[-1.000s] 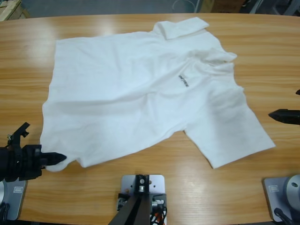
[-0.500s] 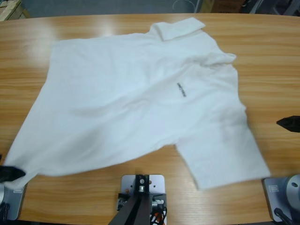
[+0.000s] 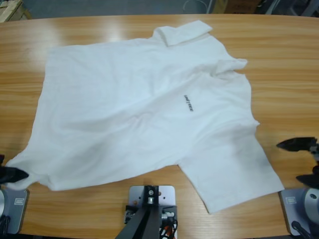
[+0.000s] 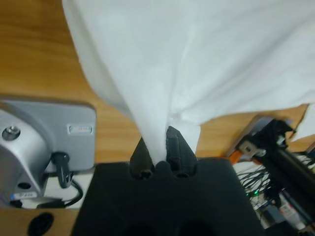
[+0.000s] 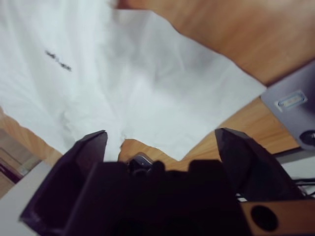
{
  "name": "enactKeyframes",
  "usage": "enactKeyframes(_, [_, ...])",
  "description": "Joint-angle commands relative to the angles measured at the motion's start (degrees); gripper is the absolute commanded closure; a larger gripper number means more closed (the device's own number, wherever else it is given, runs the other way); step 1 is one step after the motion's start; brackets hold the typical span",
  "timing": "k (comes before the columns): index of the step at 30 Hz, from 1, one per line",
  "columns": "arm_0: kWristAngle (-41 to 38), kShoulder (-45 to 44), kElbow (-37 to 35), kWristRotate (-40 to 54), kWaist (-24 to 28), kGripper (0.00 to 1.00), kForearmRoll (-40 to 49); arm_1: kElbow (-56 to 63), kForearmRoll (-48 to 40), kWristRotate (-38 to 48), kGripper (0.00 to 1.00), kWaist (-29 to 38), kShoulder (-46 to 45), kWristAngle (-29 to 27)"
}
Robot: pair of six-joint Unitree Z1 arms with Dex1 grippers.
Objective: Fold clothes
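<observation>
**Shirt spread out, no fold made yet**

I judge the task barely begun: the white shirt (image 3: 144, 109) lies opened out across the middle of the bench (image 3: 279, 59), neck toward the right, one sleeve reaching toward the near right, the small dark print (image 3: 188, 103) facing up. Wrinkles run across the body and I see no fold in it. All the folding is left, as far as I can tell.

My left gripper (image 4: 160, 147) sits low at the near left corner of the bench, jaws closed on a corner of the shirt's hem; in the left wrist view the cloth fans out taut from that pinch. My right gripper (image 5: 160, 142) hovers at the right edge, just beside the sleeve and not touching it, jaws spread wide and empty, aimed at the cloth.
</observation>
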Motion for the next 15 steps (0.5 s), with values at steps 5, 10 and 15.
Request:
enactKeyframes(5, [-0.6,3.2,3.2,4.8,4.6,1.0,-4.6,6.7,-8.5,25.7,0.099,19.8,11.4,-3.4])
enactKeyframes(10, [-0.6,3.1,3.4,5.3,4.6,1.0,-4.8,11.0,-13.7,27.1,0.209,21.7,14.2,-5.2])
enactKeyframes(15, [-0.8,2.5,3.6,5.1,4.6,1.0,-4.8,13.1,-17.1,28.3,0.271,23.0,14.8,-6.9])
